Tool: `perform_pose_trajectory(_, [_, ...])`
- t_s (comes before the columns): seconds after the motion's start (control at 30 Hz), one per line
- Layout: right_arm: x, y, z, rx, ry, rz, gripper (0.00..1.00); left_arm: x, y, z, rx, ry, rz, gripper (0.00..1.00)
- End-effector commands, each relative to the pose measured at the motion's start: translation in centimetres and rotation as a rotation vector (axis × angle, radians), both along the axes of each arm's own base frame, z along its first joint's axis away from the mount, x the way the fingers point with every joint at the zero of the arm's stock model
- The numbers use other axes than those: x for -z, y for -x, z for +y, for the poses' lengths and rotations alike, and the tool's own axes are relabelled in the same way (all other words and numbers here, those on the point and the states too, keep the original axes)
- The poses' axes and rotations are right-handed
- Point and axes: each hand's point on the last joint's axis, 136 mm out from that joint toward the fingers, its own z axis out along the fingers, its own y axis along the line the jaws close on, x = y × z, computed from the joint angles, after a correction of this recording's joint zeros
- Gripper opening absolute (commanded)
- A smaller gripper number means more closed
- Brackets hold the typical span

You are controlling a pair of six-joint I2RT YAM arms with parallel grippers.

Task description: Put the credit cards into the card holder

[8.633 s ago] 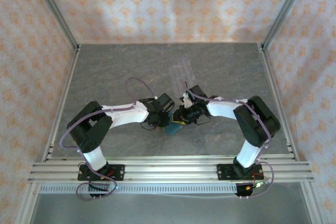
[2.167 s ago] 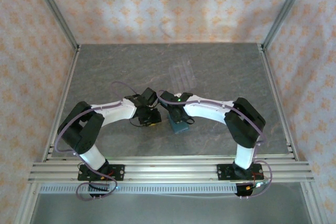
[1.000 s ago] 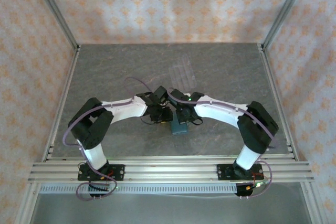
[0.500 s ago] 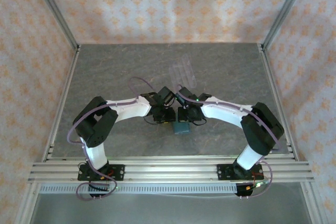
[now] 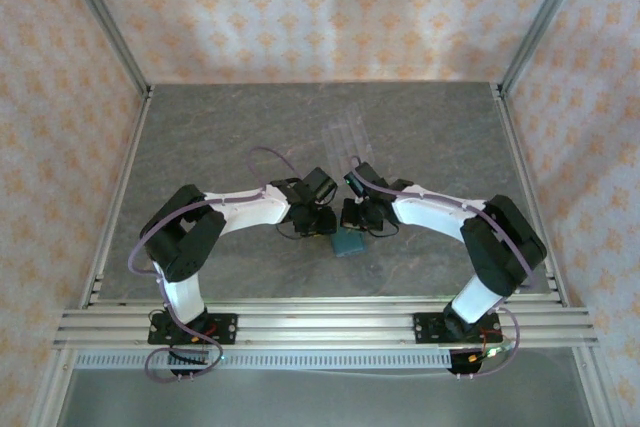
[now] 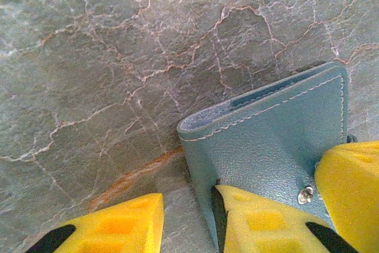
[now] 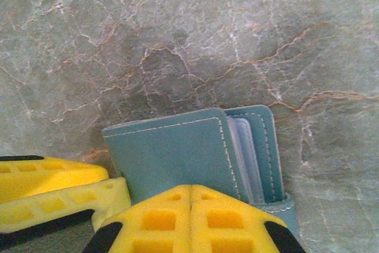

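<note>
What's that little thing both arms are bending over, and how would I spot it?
On the grey marbled table, look front-middle, where the white left arm and right arm meet. A flat, folded wallet lies there, teal with pale stitching, unlike the clear ridged tray farther back.

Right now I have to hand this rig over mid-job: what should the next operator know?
Left gripper: fingers apart, one over the card holder, the other over bare table.
Right gripper: fingers shut, tips over the card holder's cover.
Card holder lies nearly folded between both arms; pale layers show at its open edge, cards or sleeves I cannot tell.
Left to do: check the cards are in, then back off.
</note>
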Motion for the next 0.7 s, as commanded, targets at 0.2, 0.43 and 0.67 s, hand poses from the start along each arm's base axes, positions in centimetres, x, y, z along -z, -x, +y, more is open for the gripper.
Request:
perform_pose_trajectory(0.2, [0.4,0.6,0.7,-0.015,-0.045,0.029,0.0,1.6,1.2,-0.3,0.041,-0.038,0.041,0.3])
perform_pose_trajectory(0.43, [1.5,1.2,0.2,-0.023,-0.018,0.057,0.0,1.6,1.1,-0.3,0.041,-0.039,0.039,0.29])
perform_pose_trajectory(0.67, [2.6,1.9,-0.2,-0.021,-0.011,0.085,0.0,1.6,1.1,-0.4,0.038,-0.038,0.041,0.29])
